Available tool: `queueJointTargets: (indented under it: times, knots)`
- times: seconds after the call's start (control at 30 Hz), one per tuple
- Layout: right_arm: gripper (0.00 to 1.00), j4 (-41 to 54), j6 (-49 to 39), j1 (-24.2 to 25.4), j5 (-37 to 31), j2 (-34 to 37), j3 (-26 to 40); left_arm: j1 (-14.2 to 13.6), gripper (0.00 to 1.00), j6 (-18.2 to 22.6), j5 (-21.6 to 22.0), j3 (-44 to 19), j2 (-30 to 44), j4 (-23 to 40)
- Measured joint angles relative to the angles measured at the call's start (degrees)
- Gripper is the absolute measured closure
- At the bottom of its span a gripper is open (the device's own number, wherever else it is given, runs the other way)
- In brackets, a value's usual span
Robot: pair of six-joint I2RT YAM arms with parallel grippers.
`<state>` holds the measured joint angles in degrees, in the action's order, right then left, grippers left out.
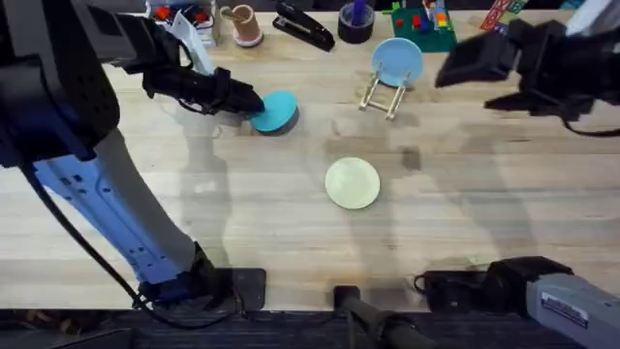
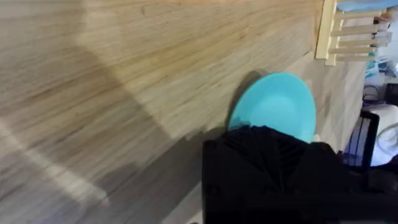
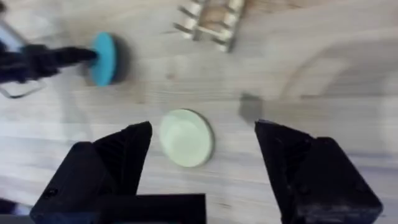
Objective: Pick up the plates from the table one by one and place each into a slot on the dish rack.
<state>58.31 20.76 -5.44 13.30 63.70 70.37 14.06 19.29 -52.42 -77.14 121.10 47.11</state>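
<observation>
The left pincer [image 1: 250, 102] is clamped on the rim of the teal-blue plate [image 1: 275, 111], which is tilted, its far edge near or on the tabletop [image 1: 465, 194]; whether it touches cannot be told. In the left wrist view the teal-blue plate [image 2: 277, 106] projects beyond the black fingers [image 2: 261, 162], with the dish rack [image 2: 351, 34] farther off. The cream-yellow plate [image 1: 352, 183] lies flat near the tabletop centre, well apart from both pincers. The dish rack [image 1: 384, 95] stands toward the far edge and holds a sky-blue plate [image 1: 397, 60] upright in a slot. The right pincer [image 1: 504, 82] hovers above the far right of the tabletop, its jaws spread wide and empty; the right wrist view shows the cream-yellow plate [image 3: 185, 137] between its fingers [image 3: 118, 158].
</observation>
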Motion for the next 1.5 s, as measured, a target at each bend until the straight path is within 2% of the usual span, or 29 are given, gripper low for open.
queueJointTargets:
  times: [0.13,0.37,0.77,1.07,1.5]
  knots:
    - [0.007,-5.44,6.48,-5.12,0.55,0.00,-0.52,0.00,0.960,0.00,0.02,0.00,0.00,-0.02]
    - [0.007,-15.25,16.15,-13.31,1.12,2.72,-5.38,0.00,0.959,-0.02,0.02,-0.02,0.00,-0.02]
    - [0.007,-35.17,26.42,-24.83,1.20,20.54,-6.49,0.00,0.959,-0.02,0.02,-0.01,0.01,-0.02]
    - [0.007,-48.51,32.17,-28.68,1.36,32.90,-6.60,0.00,0.959,-0.04,0.04,-0.02,0.00,-0.02]
    - [0.014,-60.07,38.94,-31.53,1.36,41.22,-6.64,0.00,0.960,-0.22,0.04,-0.02,0.02,-0.02]
